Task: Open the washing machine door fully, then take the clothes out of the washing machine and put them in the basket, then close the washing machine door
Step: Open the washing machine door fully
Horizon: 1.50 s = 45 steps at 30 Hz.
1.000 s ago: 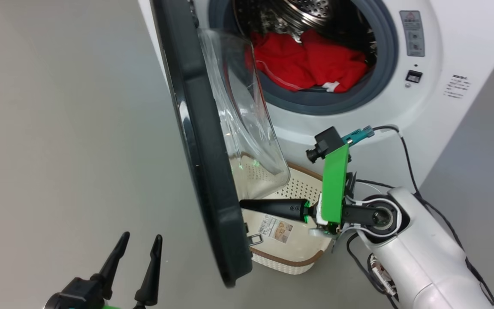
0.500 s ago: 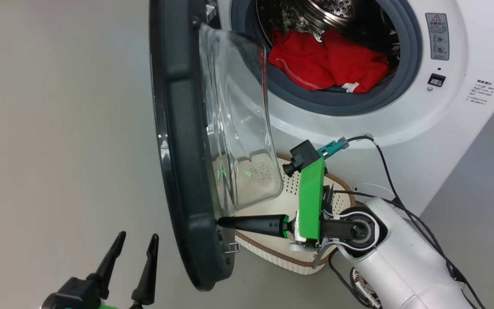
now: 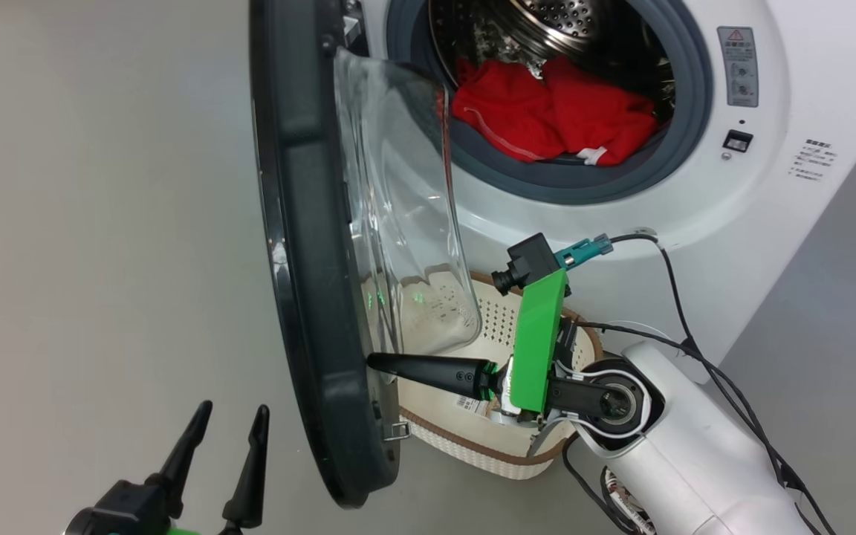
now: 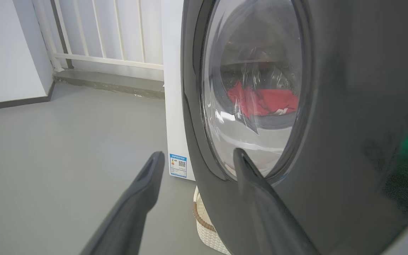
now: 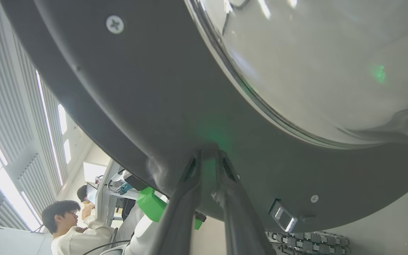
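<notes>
The washing machine point(image 3: 770, 223) stands open, with red clothes point(image 3: 547, 111) piled in its steel drum. The washing machine door point(image 3: 302, 260) hangs out edge-on towards me, its clear bowl facing the drum. My right gripper point(image 3: 372, 362) points left, tips against the door's inner rim low down, fingers a narrow gap apart and holding nothing. In the right wrist view the right gripper point(image 5: 209, 154) touches the door's dark rim point(image 5: 136, 88). The basket point(image 3: 472, 446) sits on the floor under the door. My left gripper point(image 3: 233, 407) is open at the lower left, outside the door point(image 4: 349, 106).
Grey floor spreads to the left of the door. Black cables point(image 3: 666, 282) trail from my right wrist across the machine's front. A white railing point(image 4: 101, 60) stands behind the machine. A person point(image 5: 66, 223) sits at a desk in the right wrist view.
The door has swung further out to the left with my right gripper's tip against its inner rim. The right fingers have parted slightly. The head camera has shifted. The left gripper stays put.
</notes>
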Motion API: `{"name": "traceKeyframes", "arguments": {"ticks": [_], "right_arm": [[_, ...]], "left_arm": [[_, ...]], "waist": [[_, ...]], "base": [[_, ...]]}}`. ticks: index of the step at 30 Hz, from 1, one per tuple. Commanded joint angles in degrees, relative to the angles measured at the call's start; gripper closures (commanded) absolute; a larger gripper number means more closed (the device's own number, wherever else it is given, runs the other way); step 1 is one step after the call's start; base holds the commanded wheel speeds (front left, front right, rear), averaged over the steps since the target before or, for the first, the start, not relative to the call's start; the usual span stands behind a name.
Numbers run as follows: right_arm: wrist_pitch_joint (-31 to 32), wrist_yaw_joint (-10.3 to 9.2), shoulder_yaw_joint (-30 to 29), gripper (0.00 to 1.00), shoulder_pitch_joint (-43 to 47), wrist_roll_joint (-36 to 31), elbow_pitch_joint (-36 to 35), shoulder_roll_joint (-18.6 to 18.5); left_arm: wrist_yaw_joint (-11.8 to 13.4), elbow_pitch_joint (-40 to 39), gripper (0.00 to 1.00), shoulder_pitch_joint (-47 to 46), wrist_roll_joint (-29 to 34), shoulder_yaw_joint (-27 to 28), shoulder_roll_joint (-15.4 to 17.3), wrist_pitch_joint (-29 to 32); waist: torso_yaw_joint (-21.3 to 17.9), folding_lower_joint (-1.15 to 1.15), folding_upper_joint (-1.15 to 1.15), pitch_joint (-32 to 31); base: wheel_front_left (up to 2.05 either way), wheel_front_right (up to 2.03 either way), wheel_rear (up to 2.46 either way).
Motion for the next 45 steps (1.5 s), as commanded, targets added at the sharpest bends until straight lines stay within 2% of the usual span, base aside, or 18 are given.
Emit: {"name": "traceKeyframes", "arguments": {"ticks": [1,7,16,34,45], "right_arm": [[-1.74,0.1,0.68,0.0,0.87,-1.14,-1.8,1.28],[-5.81,0.1,1.37,0.0,2.79,-2.85,-1.8,0.2],[-15.21,0.1,3.84,0.0,6.51,-6.39,-1.88,-3.55],[-33.43,0.1,12.29,0.0,13.03,-13.32,2.29,-14.64],[-46.67,0.1,17.48,0.0,12.95,-19.18,6.97,-19.23]], "left_arm": [[-0.18,-1.04,0.0,-0.41,0.59,2.17,1.56,-0.69],[-0.18,-1.14,0.0,-0.45,0.85,2.37,2.14,-0.69],[-0.18,-1.53,0.0,0.34,1.22,3.97,2.46,-0.69],[-0.18,-1.95,0.0,2.07,1.34,6.99,2.37,-0.69],[-0.18,-2.11,0.0,2.29,1.6,8.09,2.35,-0.69]], "waist": [[-0.79,0.0,0.0,-0.56],[-1.86,0.0,0.0,-1.11],[-4.18,0.0,0.0,-1.78],[-8.09,0.0,0.0,-2.48],[-9.75,0.0,0.0,-2.5]], "base": [[0.0,0.0,0.0],[0.0,0.0,0.0],[0.0,0.0,0.0],[0.0,0.0,0.0],[0.0,0.0,0.0]]}}
